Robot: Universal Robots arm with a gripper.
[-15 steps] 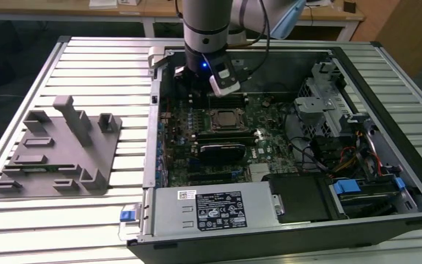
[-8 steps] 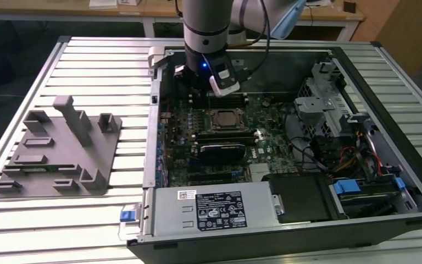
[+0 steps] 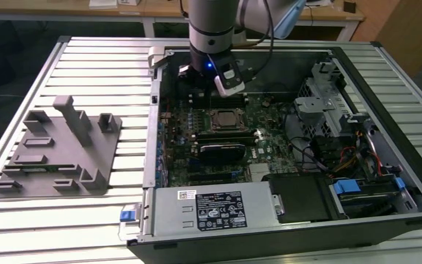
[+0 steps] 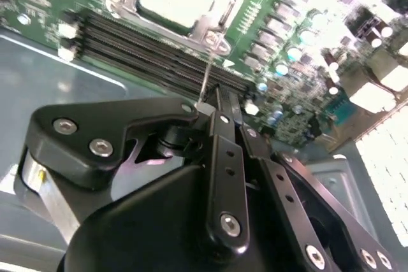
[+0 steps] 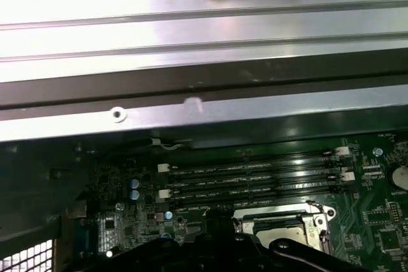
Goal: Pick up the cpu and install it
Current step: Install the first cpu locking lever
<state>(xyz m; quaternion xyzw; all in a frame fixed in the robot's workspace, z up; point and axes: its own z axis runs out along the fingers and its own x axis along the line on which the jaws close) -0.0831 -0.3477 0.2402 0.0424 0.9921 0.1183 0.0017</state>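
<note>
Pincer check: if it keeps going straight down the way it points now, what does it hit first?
Probably the motherboard, at the memory slots beside the socket holding the cpu. In the second wrist view the pincer points at those slots, with the socket just beyond them. Depth is unclear, so treat this as a best guess.

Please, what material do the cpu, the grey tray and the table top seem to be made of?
The cpu looks metal-topped: a dull silver-grey square in the socket, with a slight sheen. The grey tray seems to be matte plastic: even grey, no glints, moulded upright posts. The table top looks like bare aluminium: pale ribbed slats with a soft shine.
</note>
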